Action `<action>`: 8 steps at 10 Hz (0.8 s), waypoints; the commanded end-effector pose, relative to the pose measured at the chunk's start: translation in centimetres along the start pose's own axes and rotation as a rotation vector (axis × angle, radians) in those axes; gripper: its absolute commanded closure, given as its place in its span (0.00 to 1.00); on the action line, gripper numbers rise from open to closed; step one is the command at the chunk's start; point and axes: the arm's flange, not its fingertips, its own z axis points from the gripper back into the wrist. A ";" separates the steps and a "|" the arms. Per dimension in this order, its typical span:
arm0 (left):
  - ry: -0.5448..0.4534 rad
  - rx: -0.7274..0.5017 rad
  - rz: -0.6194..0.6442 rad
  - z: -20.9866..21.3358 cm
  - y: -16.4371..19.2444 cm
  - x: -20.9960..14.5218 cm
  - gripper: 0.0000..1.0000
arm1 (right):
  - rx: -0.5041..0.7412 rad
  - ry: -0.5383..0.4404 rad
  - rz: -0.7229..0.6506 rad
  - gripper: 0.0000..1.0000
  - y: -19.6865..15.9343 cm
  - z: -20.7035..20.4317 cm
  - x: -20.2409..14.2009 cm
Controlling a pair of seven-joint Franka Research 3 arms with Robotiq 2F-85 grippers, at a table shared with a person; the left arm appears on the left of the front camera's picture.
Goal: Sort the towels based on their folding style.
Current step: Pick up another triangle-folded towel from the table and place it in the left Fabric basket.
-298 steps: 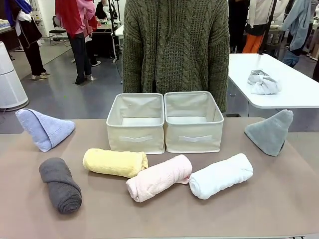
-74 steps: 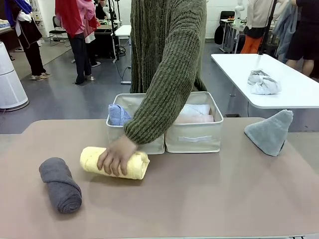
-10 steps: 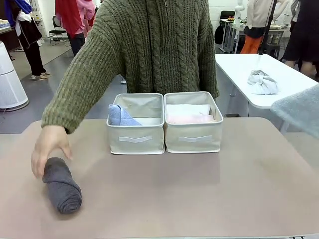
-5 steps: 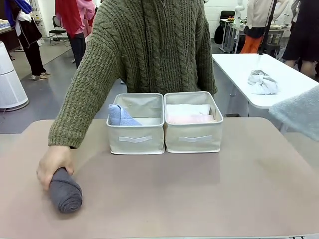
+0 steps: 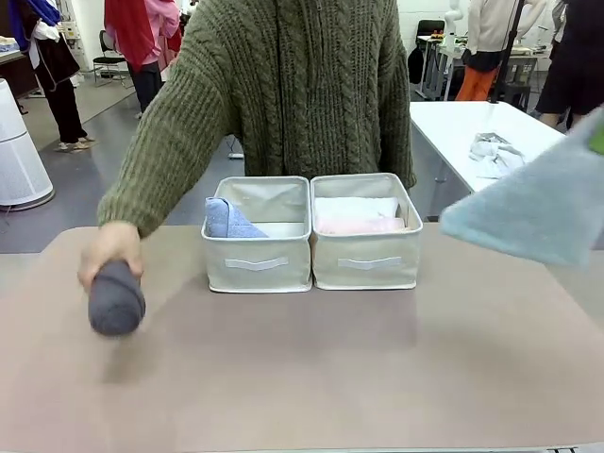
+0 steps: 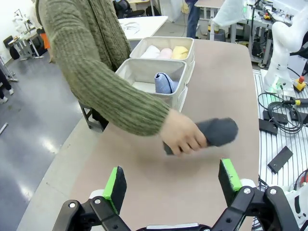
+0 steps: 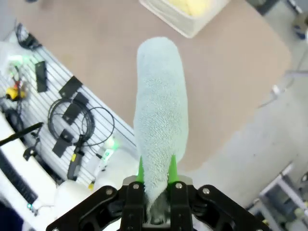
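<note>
A person's hand (image 5: 111,247) holds the dark grey roll (image 5: 116,298) just above the table's left side. The hand and the dark grey roll (image 6: 219,131) also appear ahead of my left gripper (image 6: 172,180), which stands open and apart from them. My right gripper (image 7: 156,169) is shut on the grey-green cone towel (image 7: 160,110), which hangs in the air at the right (image 5: 538,203). The left bin (image 5: 257,264) holds the light blue towel (image 5: 226,220). White and pink rolls (image 5: 359,215) lie in the right bin (image 5: 366,264), and a yellow roll (image 6: 179,51) lies beside them.
A white table stands at the back right with a lumpy cloth bundle (image 5: 491,151) on it. Cables and small black devices (image 6: 279,126) lie on a slatted surface beside the brown table (image 5: 377,377). People stand far off behind.
The person's hand closed on the dark grey roll and lifted it off the table. The grey-green towel in my right gripper moved left, further into the picture.
</note>
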 end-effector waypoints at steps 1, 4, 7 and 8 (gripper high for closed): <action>0.004 -0.006 -0.014 0.2 -0.2 -0.1 0.00 | 0.047 0.008 0.081 0.82 0.4 0.2 4.7; 0.004 -0.006 -0.014 0.2 -0.2 -0.1 0.00 | 0.057 -0.070 0.154 0.82 2.8 -4.8 10.5; 0.004 -0.006 -0.014 0.2 -0.2 -0.1 0.00 | 0.063 -0.127 0.190 0.82 3.6 -7.7 12.9; 0.004 -0.006 -0.014 0.2 -0.2 -0.1 0.00 | 0.053 -0.115 0.208 0.82 4.2 -8.2 13.5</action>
